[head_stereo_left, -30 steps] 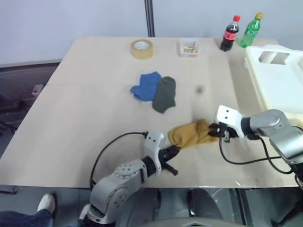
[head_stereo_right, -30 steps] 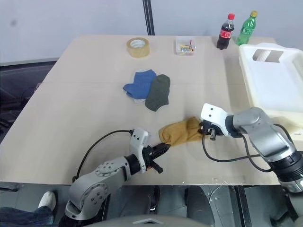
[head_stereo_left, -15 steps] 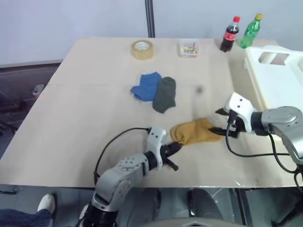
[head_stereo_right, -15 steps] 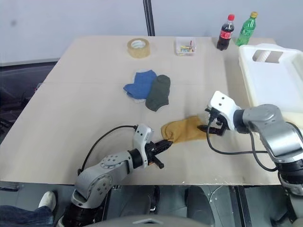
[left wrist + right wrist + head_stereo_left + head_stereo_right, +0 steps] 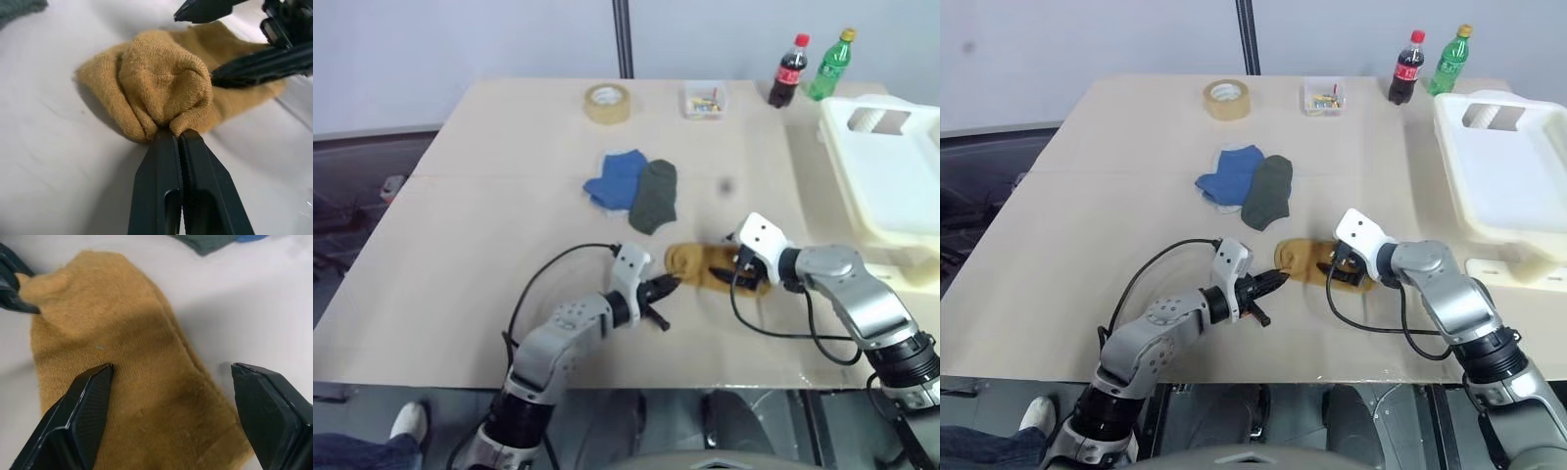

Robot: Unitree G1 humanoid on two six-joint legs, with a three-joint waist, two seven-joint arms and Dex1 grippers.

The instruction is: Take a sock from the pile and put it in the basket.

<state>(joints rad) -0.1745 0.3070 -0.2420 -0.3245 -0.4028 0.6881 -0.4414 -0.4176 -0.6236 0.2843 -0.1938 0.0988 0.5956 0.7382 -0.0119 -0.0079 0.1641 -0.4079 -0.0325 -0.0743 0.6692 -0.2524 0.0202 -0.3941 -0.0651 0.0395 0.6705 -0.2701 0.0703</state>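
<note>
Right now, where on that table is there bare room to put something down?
The table's left side, beside the blue and grey socks, is bare, as is the stretch between them and the white basket. The near middle is crowded: both arms meet at the mustard sock.

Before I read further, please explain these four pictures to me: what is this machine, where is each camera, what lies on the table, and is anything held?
This is a humanoid robot with two arms, each ending in a two-fingered black gripper. Two pictures come from the cameras in its head, looking down over the table. The two close pictures come from cameras on the wrists.

On the table lie a mustard sock, a blue sock and a dark grey-green sock, a tape roll, a small clear box and two bottles. The white basket stands on the right.

The left gripper is shut, pinching one end of the mustard sock. The right gripper is open, its fingers on either side of the other end, holding nothing.
</note>
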